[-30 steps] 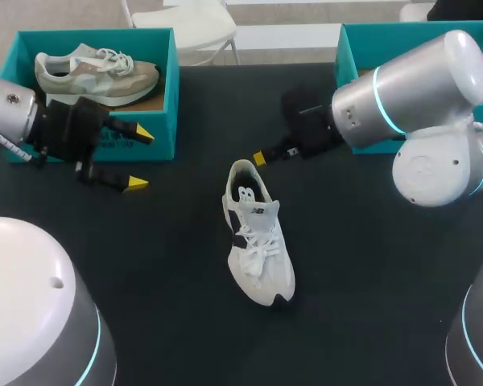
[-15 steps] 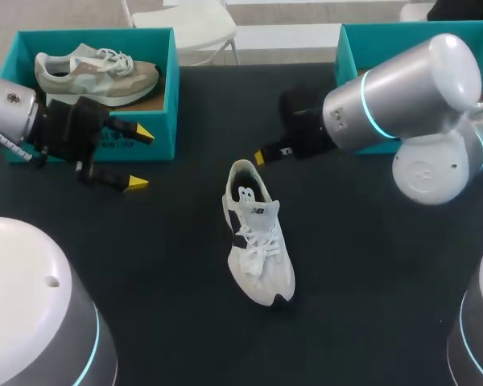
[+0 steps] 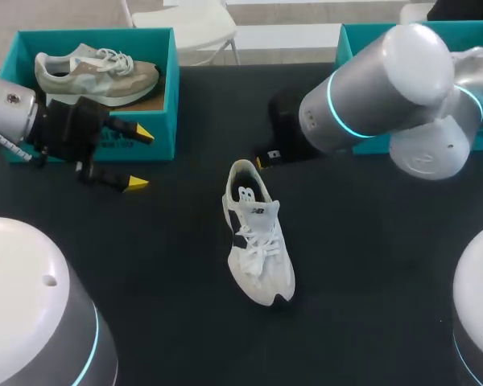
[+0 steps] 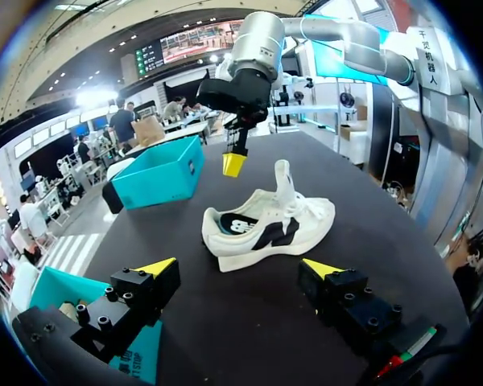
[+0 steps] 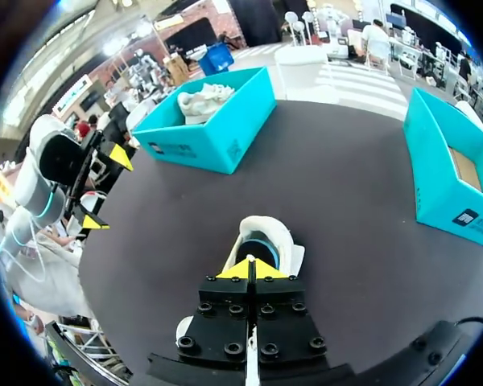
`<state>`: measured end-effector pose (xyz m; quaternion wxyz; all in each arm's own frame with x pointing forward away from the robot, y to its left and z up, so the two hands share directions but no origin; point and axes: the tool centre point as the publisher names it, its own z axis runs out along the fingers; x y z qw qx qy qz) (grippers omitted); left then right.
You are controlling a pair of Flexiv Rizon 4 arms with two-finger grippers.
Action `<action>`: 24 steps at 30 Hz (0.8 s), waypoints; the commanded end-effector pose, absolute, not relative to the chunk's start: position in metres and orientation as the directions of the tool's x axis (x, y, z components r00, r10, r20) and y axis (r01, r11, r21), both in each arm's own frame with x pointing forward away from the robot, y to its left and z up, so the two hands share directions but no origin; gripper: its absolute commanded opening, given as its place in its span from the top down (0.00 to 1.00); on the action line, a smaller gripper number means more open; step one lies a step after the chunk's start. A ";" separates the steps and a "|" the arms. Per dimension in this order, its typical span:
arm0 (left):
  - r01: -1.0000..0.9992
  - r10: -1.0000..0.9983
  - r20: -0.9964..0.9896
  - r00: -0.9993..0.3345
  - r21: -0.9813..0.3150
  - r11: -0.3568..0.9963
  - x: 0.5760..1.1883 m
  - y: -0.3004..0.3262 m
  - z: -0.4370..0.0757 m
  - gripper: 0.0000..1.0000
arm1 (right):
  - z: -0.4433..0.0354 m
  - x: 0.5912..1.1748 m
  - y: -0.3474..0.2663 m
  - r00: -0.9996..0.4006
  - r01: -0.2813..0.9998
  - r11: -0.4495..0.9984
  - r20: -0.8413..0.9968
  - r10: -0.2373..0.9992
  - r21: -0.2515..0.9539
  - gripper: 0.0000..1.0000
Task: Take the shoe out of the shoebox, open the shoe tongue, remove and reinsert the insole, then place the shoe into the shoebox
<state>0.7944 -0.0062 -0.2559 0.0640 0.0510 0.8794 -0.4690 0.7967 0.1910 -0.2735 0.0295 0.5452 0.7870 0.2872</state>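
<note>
- Head view: the white sneaker lies out on the black table, upright on its sole, heel toward the shoeboxes and toe toward us. We judge the first step done.
- It is still laced and its opening looks dark. We cannot tell whether the tongue has been opened or the insole handled, so we count those steps and the return to a box as still to do.
- The right gripper hangs just beyond the heel. The left gripper sits well apart, in front of the left shoebox, which holds a beige sneaker.
- Left wrist view: the left gripper has its fingers spread wide with nothing between them. The white sneaker stands ahead of it, side on, white with a dark side panel and a thick pale sole.
- The right gripper points down above the heel end without touching it. The right shoebox is behind it.
- Right wrist view: the right gripper has its fingers pressed together, pinching nothing. The sneaker's padded heel collar is directly ahead of the tips.
- The right shoebox shows a bare floor, so we judge it to be where the sneaker goes back.
</note>
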 end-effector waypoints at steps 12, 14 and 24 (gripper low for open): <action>0.150 0.031 -0.160 -0.987 -0.817 0.557 0.793 -0.005 -0.256 0.00 | -0.260 0.785 0.187 -0.303 0.858 0.268 0.011 0.953 0.437 1.00; 0.150 0.031 -0.160 -0.987 -0.817 0.557 0.793 -0.005 -0.256 0.00 | -0.260 0.785 0.187 -0.303 0.858 0.268 0.011 0.953 0.437 1.00; 0.150 0.031 -0.160 -0.987 -0.817 0.557 0.793 -0.005 -0.256 0.00 | -0.297 0.793 0.220 -0.232 0.880 0.197 0.030 0.972 0.432 1.00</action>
